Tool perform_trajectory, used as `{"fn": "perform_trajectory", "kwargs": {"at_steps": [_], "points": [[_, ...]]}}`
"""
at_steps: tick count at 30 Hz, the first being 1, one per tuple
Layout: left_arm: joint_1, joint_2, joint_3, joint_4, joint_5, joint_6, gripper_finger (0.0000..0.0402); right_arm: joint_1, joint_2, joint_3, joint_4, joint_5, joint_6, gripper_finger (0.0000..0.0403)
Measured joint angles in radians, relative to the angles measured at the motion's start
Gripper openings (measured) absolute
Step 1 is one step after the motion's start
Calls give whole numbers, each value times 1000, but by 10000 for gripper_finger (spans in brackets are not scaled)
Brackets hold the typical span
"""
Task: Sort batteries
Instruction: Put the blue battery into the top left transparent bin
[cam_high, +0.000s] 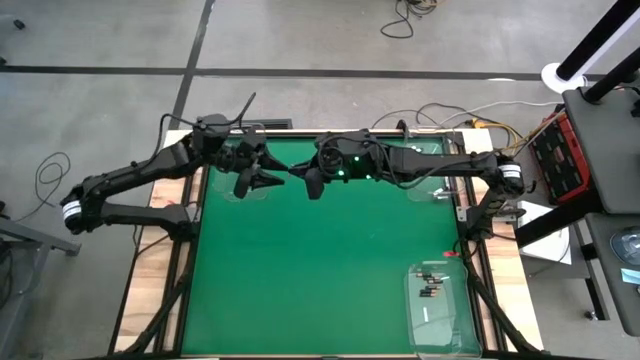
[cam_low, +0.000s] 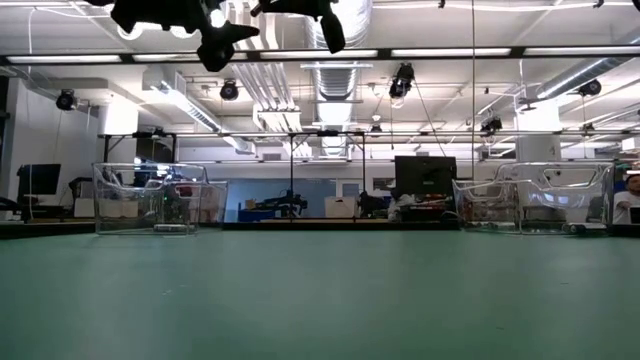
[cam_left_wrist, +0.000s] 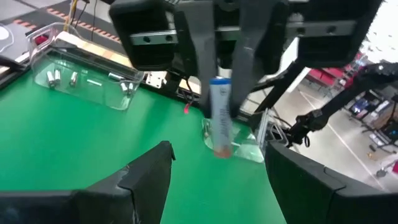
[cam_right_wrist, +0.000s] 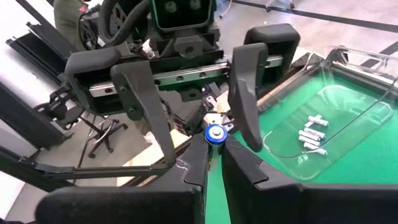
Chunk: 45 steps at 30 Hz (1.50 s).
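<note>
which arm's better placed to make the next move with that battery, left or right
Left, probably. The right gripper is shut on the battery, holding it above the table, and the left gripper faces it with fingers open, so it need only close to take it.

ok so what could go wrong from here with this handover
1. The right gripper holds one battery in mid-air, facing the open left gripper. If the right lets go before the left shuts, the battery would likely drop to the mat and roll.
2. The two grippers are very close, so their fingers might knock together and tilt the battery.
</note>
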Motion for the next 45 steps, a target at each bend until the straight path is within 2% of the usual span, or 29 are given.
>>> {"fn": "perform_trajectory", "kwargs": {"at_steps": [15, 19, 27, 30, 33, 39, 42, 45], "points": [[0, 68, 0, 97, 0, -56, 221, 0, 0, 0, -5, 29, -15, 22], [0, 68, 0, 100, 0, -66, 170, 0, 0, 0, -5, 53, -17, 22], [-1, 67, 0, 109, -22, -72, 23, 0, 0, -1, -6, 56, -21, 22], [-1, 67, 0, 109, -31, -72, 15, -1, 0, -1, -8, 60, -21, 24], [-3, 66, 0, 110, -48, -72, 16, -1, 0, -1, -8, 61, -10, 42], [-2, 59, 0, 91, -91, -52, 8, 1, 0, -1, -4, 89, -28, 115], [-2, 34, 0, -1, -141, -5, 8, 1, -16, -3, -8, 127, -45, 149], [6, -16, 0, -163, -223, 62, 8, 1, -65, -3, -26, 133, -75, 177]]}}
